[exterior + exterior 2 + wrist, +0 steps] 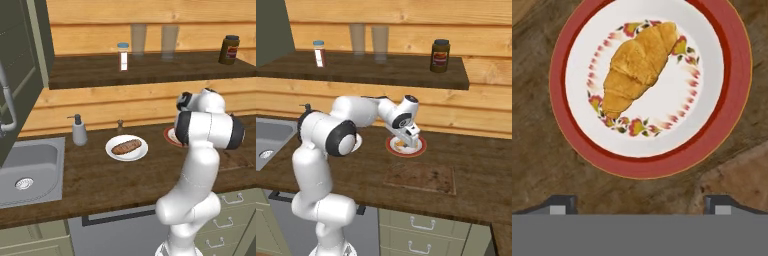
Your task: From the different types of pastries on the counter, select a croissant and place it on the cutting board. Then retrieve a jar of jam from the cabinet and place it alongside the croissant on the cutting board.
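croissant (639, 67) lying at 11 o'clock on red-rimmed plate (732, 105) | gripper (639, 205) hanging above, jaws spread wide, gripping nothing | likely light, flaky, crushable: pinching gently across thick middle

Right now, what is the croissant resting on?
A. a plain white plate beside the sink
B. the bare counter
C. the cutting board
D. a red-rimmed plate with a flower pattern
D: in the hand view the croissant lies on the red-rimmed flowered plate; the cutting board sits bare on the counter in front of it.
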You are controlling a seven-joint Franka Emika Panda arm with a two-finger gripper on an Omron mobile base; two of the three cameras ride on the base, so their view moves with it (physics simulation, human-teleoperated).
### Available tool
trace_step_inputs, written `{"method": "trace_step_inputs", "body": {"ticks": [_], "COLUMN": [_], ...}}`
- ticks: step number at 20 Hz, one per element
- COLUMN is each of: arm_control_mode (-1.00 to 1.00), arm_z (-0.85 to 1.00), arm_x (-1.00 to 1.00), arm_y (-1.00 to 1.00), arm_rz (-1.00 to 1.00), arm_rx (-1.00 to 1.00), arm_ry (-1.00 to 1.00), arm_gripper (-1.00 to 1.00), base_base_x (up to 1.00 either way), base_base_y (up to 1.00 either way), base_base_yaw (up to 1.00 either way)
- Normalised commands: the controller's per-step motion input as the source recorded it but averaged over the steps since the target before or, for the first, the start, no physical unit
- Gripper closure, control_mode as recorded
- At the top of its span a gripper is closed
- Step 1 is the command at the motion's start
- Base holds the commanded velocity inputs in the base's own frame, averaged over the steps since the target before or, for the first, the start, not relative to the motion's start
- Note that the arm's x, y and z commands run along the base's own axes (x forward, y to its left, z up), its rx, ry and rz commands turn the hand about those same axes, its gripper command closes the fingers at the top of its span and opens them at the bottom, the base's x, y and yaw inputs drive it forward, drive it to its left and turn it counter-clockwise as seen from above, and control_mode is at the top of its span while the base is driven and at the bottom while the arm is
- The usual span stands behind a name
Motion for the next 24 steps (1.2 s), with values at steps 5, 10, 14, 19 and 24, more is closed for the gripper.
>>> {"method": "trace_step_inputs", "body": {"ticks": [5,10,14,19,24], "arm_control_mode": [-1.00,-1.00,-1.00,-1.00,-1.00], "arm_z": [-0.44,-0.26,-0.24,-0.48,-0.60], "arm_x": [0.63,0.57,0.52,0.29,-0.08], "arm_y": [-0.17,-0.10,-0.14,-0.10,0.00], "arm_rz": [-0.07,-0.06,-0.07,-0.02,0.00], "arm_rx": [0.04,0.07,0.09,0.04,0.00], "arm_ry": [0.13,0.09,0.08,0.05,0.00], "arm_gripper": [-1.00,-1.00,-1.00,-1.00,1.00], "base_base_x": [0.00,0.00,0.00,0.00,0.00], "base_base_y": [0.00,0.00,0.00,0.00,0.00], "base_base_yaw": [0.00,0.00,0.00,0.00,0.00]}}
